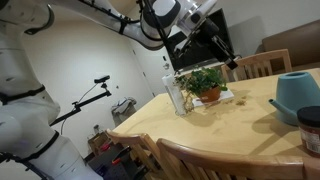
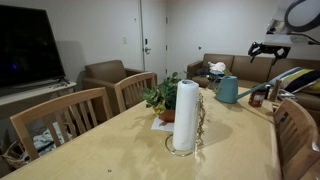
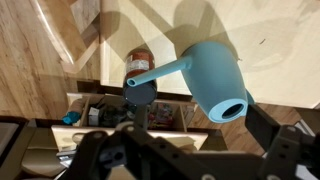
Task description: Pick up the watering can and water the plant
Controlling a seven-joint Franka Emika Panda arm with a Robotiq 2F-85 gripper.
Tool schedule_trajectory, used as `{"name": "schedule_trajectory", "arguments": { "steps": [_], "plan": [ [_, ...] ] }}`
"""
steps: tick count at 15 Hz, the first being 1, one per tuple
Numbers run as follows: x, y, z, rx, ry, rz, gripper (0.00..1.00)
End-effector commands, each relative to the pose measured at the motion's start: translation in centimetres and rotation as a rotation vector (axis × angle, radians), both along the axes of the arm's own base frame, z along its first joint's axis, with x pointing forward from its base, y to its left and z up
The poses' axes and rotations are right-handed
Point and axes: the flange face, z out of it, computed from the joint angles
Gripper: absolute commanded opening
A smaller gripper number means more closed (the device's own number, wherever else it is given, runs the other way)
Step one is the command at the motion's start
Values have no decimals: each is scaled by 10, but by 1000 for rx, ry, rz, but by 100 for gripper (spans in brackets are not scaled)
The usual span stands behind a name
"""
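Teal-blue plastic, smooth and matte, makes up the watering can (image 1: pixel 297 92). Its body is a cone, wider at the base and narrower at the top. In the wrist view the can (image 3: pixel 215 80) is seen from above. The top is a dark oval opening, and a long thin spout (image 3: pixel 160 71) of the same colour goes out from the side. The spout ends over a dark jar (image 3: pixel 139 86), but I cannot tell if the two touch.

The can stands upright on the pale wooden table (image 1: pixel 200 130), near the table edge and just beside the jar (image 1: pixel 310 128). The plant (image 1: pixel 205 82) is well apart from the can, further along the table. It is small and leafy, in an orange pot on a white tray (image 1: pixel 229 97), with a paper towel roll (image 1: pixel 176 92) just beside it. In an exterior view the white paper towel roll (image 2: pixel 185 115) stands in front, the plant (image 2: pixel 163 98) is behind it, and the watering can (image 2: pixel 228 90) is further back.

The gripper (image 1: pixel 228 58) hangs in the air above the table — higher than the plant and the can. Its jaws stand wide apart and hold nothing. It touches neither the can nor the plant.
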Motion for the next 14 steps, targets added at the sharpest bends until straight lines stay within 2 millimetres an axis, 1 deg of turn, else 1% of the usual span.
{"name": "schedule_trajectory", "arguments": {
  "steps": [1, 2, 6, 8, 11, 12, 14],
  "plan": [
    [9, -20, -9, 13, 95, 56, 100],
    [9, -27, -12, 16, 117, 80, 100],
    [15, -61, -15, -110, 182, 135, 100],
    [21, -71, -17, -151, 212, 183, 100],
    [31, -79, -21, -190, 236, 230, 100],
    [19, -76, -22, -156, 210, 200, 100],
    [26, -78, -25, -169, 218, 213, 100]
  ]
}}
